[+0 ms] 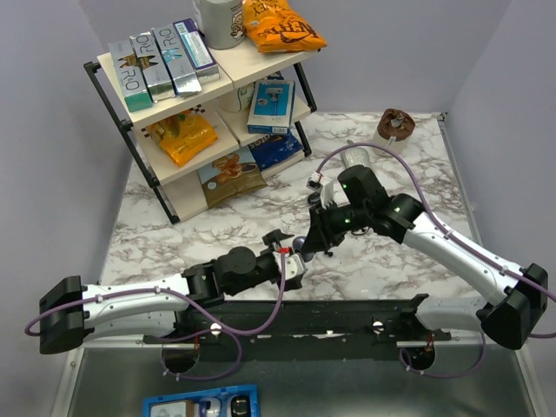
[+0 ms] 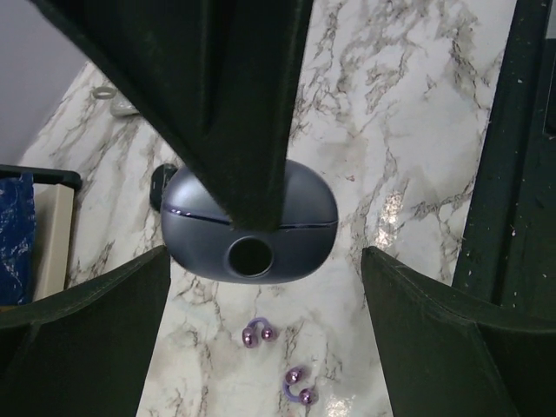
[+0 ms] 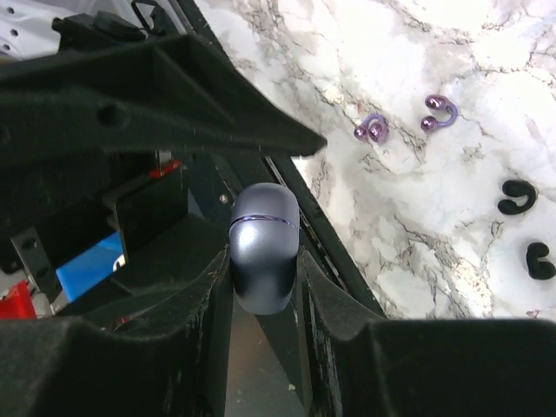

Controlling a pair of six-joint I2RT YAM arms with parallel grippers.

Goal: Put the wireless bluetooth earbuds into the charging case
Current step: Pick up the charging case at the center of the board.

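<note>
Right wrist, right gripper (image 3: 263,265) pinching charging case (image 3: 263,233)

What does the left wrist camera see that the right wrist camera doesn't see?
Only the left wrist view shows the round hole in the case and a shelf corner with a blue packet. Only the right wrist view shows the right gripper with its jaws squeezing the case from both sides, plus a blue box beyond the table edge. Both show the shut case, the marble table and the two purple earbuds lying loose on it.
</note>
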